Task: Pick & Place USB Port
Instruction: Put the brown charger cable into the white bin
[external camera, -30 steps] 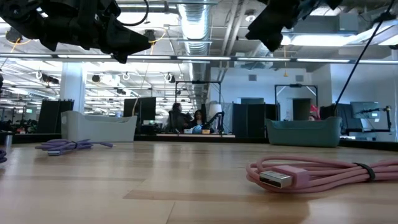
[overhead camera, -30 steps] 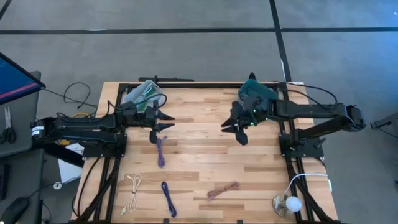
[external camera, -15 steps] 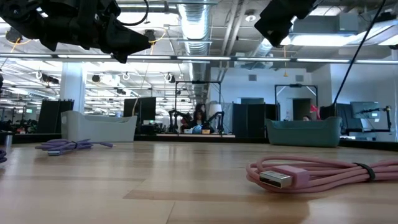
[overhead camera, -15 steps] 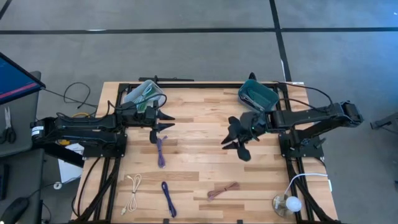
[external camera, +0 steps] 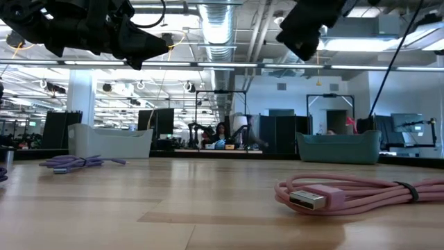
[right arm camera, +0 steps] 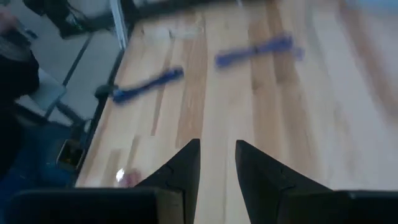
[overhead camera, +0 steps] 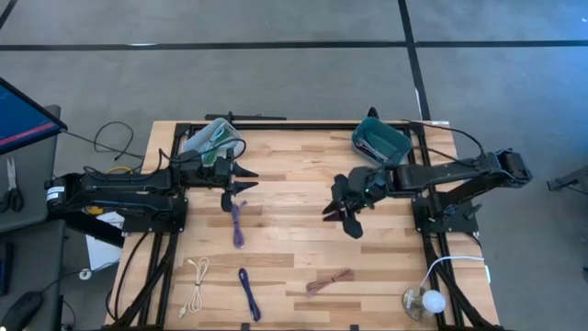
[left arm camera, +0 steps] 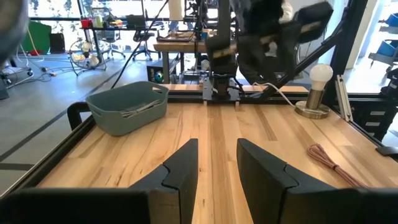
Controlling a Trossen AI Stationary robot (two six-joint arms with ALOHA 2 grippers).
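reach phase, nothing held.
right gripper (overhead camera: 336, 210) fingers spread, empty, mid-table; next: descend toward 6 o'clock onto pink cable (overhead camera: 329, 281); left gripper (overhead camera: 241, 180) spread, idle.

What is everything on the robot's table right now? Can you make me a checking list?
Surface: wooden table, slatted top, bare in the middle.
Job's things: purple cable below the left gripper; blue cable, white cable and pink cable near the front edge; teal bin and grey bin at the back corners, the grey one holding something.
Clutter: lamp at the front right corner.
Grippers: left gripper open, holding nothing, near the grey bin; right gripper open, holding nothing, over mid-table.
Cables: black wires run along both arms and off the left side.
Surroundings: grey floor with dark lines; blue screen at left.
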